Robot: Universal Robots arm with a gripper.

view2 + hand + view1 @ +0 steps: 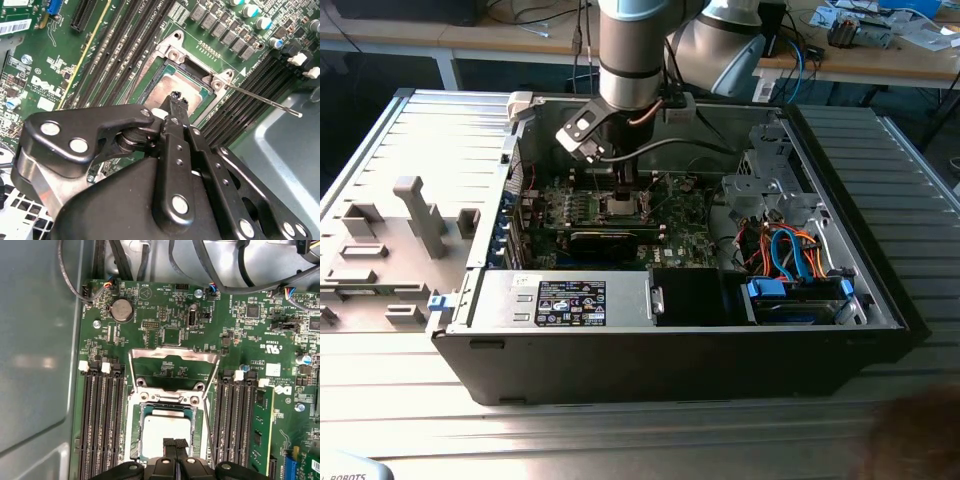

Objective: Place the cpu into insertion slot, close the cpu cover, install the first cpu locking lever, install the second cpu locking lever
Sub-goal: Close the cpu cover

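Hanging over cpu [166,427], fingers [171,443] pinched together, empty; PC case [670,352] on ribbed tbl [620,440].

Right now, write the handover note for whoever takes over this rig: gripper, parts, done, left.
The gripper is shut, holding nothing, its tips right over the cpu in both wrist views; contact unclear.
The cpu lies flat in the insertion slot.
The cpu cover stands flipped open to the right of the slot.
One locking lever sticks out unlatched in the second wrist view.
Done: cpu placed.
Left: cover not closed, levers not latched.
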